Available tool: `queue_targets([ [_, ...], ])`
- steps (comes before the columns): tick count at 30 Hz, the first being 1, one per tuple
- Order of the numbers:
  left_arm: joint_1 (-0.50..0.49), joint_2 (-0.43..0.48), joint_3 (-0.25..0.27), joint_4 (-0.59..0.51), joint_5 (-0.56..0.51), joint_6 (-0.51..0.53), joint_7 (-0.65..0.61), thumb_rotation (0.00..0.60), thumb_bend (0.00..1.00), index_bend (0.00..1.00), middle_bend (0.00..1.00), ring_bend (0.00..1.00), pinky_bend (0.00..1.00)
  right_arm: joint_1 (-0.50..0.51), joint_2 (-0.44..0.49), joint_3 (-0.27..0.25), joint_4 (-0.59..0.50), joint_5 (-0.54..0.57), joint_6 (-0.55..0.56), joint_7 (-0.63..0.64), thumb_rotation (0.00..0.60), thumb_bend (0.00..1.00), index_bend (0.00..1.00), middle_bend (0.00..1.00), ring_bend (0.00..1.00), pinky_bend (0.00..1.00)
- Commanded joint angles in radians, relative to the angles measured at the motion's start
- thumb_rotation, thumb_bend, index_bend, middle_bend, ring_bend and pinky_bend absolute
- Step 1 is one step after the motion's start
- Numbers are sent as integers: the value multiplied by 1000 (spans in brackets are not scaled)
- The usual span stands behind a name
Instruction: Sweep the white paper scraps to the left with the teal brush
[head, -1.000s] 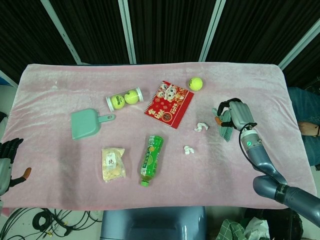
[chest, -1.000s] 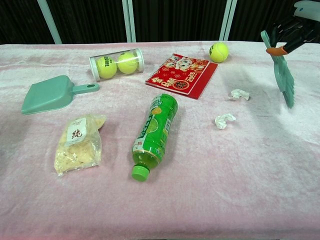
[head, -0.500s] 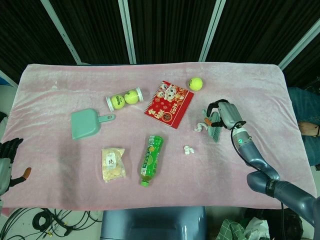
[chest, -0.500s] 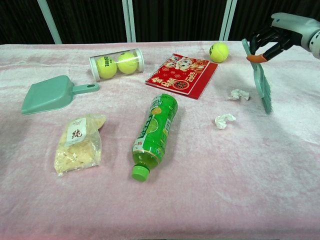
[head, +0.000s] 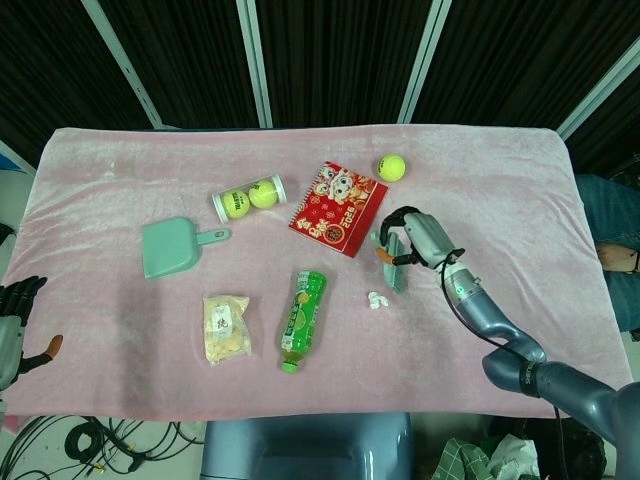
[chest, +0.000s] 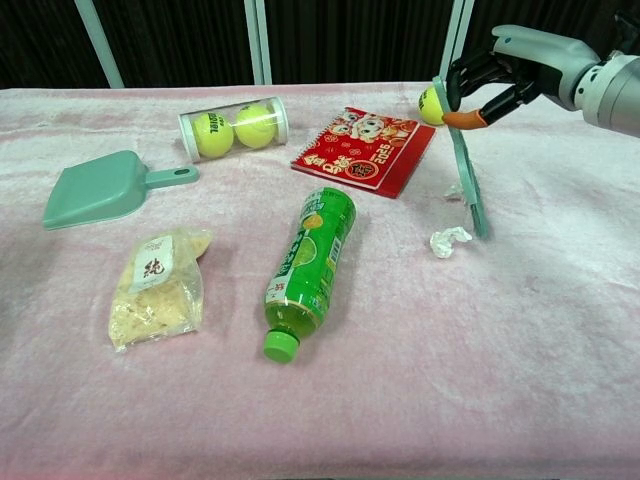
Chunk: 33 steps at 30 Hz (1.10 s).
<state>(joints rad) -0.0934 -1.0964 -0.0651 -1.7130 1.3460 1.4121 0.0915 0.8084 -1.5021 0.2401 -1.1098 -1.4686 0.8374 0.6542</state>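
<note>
My right hand (head: 415, 238) (chest: 503, 74) grips the handle of the teal brush (head: 395, 264) (chest: 467, 186), which hangs bristles-down onto the pink cloth. One white paper scrap (head: 377, 299) (chest: 449, 240) lies just left of the bristle tip and near it. A second scrap (chest: 454, 190) peeks out from behind the brush's left edge in the chest view; the head view hides it. My left hand (head: 17, 330) rests at the table's lower left edge, fingers apart and holding nothing.
Left of the scraps lie a green bottle (head: 302, 318) (chest: 308, 262) and a red notebook (head: 338, 208) (chest: 365, 149). Further left are a teal dustpan (head: 170, 247), a tube of tennis balls (head: 248, 197) and a snack bag (head: 226, 328). A loose tennis ball (head: 391, 167) sits behind the hand.
My right hand has carried the brush leftward across the cloth, from right of both scraps to directly against the upper one. The left hand has not moved.
</note>
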Motion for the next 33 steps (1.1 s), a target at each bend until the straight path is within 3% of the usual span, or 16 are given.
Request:
queue_targets([
  [1,0,0,0,-1,-1,-1,-2,600,307,109,70,62,54,10,6,-20,-35,-44,36,33,600,327,651,605,319,180],
  [9,0,4,0,-4,-3,-4,-7,600,307,116,70,62,67,24,52,-61,-171,-162,133,115,600,329,651,604,319,180],
  [17,-1,6,1,-3,0,-6,-11,600,307,116,70,63,70,9,119,-41,-235,-155,208,87,600,328,651,604,319,180],
  [21,-2,6,2,-3,1,-8,-11,600,307,116,70,63,70,7,158,-44,-230,-106,157,49,600,329,651,605,319,180],
  [27,-1,6,2,-5,0,-6,-9,600,307,116,70,63,70,23,193,-90,-186,-29,-14,-39,600,337,653,616,321,180],
  [33,-2,5,3,-7,-2,-7,-2,600,307,116,70,63,70,33,173,-108,-174,18,-91,-64,600,350,653,621,324,180],
])
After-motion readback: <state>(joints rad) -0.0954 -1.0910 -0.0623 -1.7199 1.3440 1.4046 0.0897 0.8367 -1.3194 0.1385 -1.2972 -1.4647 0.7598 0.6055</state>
